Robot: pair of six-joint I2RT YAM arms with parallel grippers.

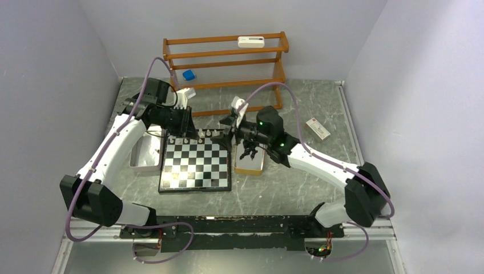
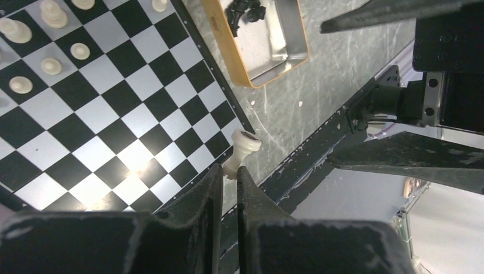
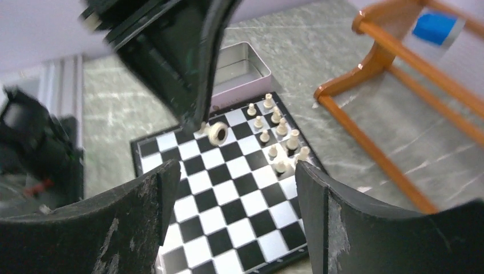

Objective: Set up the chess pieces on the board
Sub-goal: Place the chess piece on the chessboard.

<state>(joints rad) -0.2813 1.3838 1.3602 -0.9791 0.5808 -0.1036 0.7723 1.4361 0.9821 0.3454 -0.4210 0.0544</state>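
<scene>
My left gripper was clamped on the upper part of a cream chess piece, which was held tilted, clear above the board near its far edge, the piece jutting out past my fingertips. My right gripper stood wide apart and empty near the board's far right corner. The other cream pieces stood on the board's far rows, while black pieces lay heaped in a yellow-rimmed tray just beside the board's right edge.

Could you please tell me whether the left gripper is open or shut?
Shut: the left gripper pinches a cream chess piece between nearly touching fingertips.
</scene>
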